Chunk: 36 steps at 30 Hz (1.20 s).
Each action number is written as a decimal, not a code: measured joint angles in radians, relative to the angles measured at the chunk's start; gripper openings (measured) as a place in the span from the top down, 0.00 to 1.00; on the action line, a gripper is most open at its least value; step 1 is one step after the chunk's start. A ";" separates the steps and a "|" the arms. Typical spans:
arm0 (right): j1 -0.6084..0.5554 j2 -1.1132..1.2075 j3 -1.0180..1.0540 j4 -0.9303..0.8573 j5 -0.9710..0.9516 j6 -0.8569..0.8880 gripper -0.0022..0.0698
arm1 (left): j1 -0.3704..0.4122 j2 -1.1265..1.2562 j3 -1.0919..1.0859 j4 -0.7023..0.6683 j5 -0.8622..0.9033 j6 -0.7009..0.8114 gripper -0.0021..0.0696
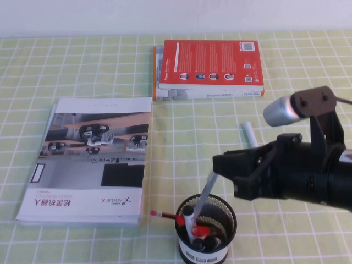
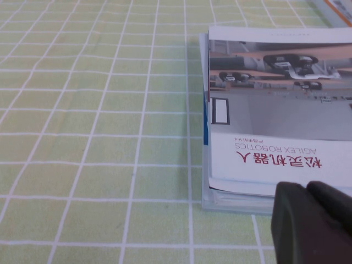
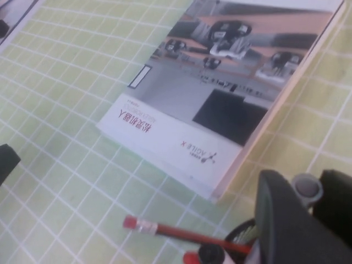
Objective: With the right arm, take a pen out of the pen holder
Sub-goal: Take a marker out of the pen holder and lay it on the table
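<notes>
Right hand point(image 1: 218, 170) is reaching in from the right side of the bench point(image 1: 55, 66), its forearm lying nearly level, and it is pinching the top end of the grey pen point(image 1: 204, 199) between both fingers. I am seeing that pen slanting: its lower end is sitting inside the black mesh pen holder point(image 1: 231, 215) at the bench's near edge, and its upper end is leaning up toward the right. Other pens are crowding its tip, so I am not making out where it ends. A red pencil point(image 1: 163, 214) is poking out of the holder to the left. Left hand point(image 2: 311, 220), fingers pressed together, is hovering short of the near edge of the robotics manual point(image 2: 275, 110), partly cut off by the wrist view's edge.
</notes>
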 joint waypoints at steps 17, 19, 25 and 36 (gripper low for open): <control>-0.117 0.000 -0.265 -0.547 0.246 0.322 0.85 | 0.000 0.000 0.000 0.000 0.000 0.000 0.98; -0.132 0.002 -0.315 -0.661 0.296 0.418 0.85 | 0.000 0.000 0.000 0.000 0.000 0.000 0.98; -0.152 0.071 -0.491 -1.028 0.577 0.722 0.85 | 0.000 0.000 0.000 0.000 0.000 0.000 0.98; -0.153 0.362 -0.703 -1.139 0.826 0.844 0.85 | 0.000 0.000 0.000 0.000 0.000 0.000 0.98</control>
